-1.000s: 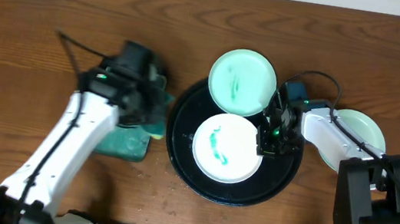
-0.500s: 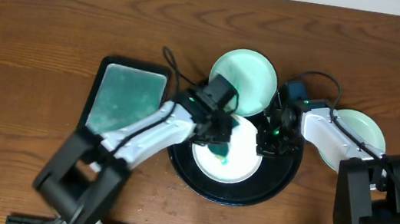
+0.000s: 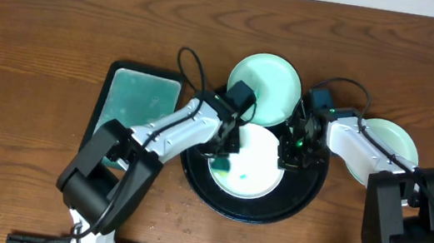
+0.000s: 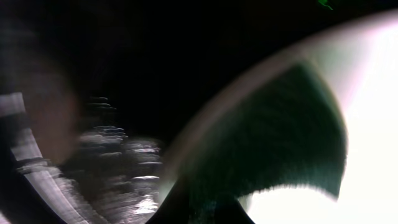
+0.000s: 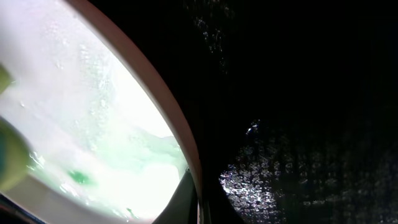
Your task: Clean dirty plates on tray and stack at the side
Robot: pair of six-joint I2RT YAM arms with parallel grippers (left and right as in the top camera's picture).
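Observation:
A white plate [image 3: 255, 167] with a small teal smear lies in the round black tray [image 3: 308, 192]. My left gripper [image 3: 226, 146] is shut on a dark green sponge [image 4: 273, 137] and presses it on the plate's left part [image 4: 373, 124]. My right gripper [image 3: 291, 152] is shut on this plate's right rim [image 5: 180, 137]; the wet, green-tinted plate face [image 5: 93, 124] shows in the right wrist view. A second, green-tinted plate [image 3: 265, 86] rests at the tray's back rim. A third plate [image 3: 392, 140] lies on the table to the right, partly under my right arm.
A rectangular black-rimmed dish of teal liquid [image 3: 143, 99] stands on the table left of the tray. The wet black tray floor shows in both wrist views [image 4: 124, 62] [image 5: 298, 93]. Wooden table [image 3: 44, 32] all around.
My left arm swung from the teal dish over to the plate in the tray, then shifted a little left. The teal smear has shrunk. The right arm has not moved.

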